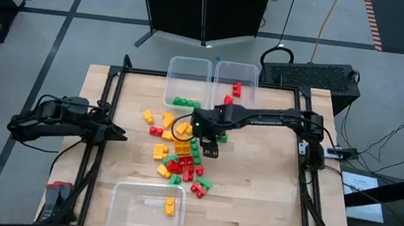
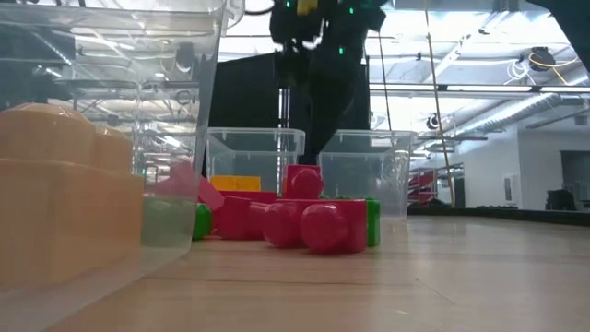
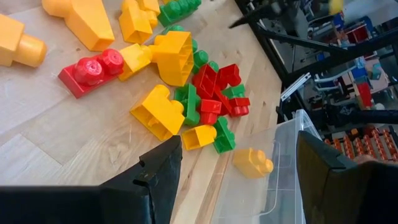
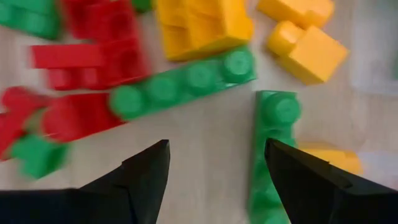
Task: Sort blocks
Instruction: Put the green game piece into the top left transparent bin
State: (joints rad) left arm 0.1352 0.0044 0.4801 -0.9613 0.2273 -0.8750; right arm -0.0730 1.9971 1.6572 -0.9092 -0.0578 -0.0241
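Left gripper (image 1: 119, 135): I see it parked at the table's left edge, jaws spread, empty.
Blocks (image 1: 180, 158): heaped mid-table; my low view blurs them behind a tub (image 2: 111, 138).
Right gripper (image 1: 211, 150): over the heap, jaws wide, holding nothing; heap partly hidden beneath it.

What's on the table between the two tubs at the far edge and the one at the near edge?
In the high view, the pile of blocks lies there, with the right end effector above it.
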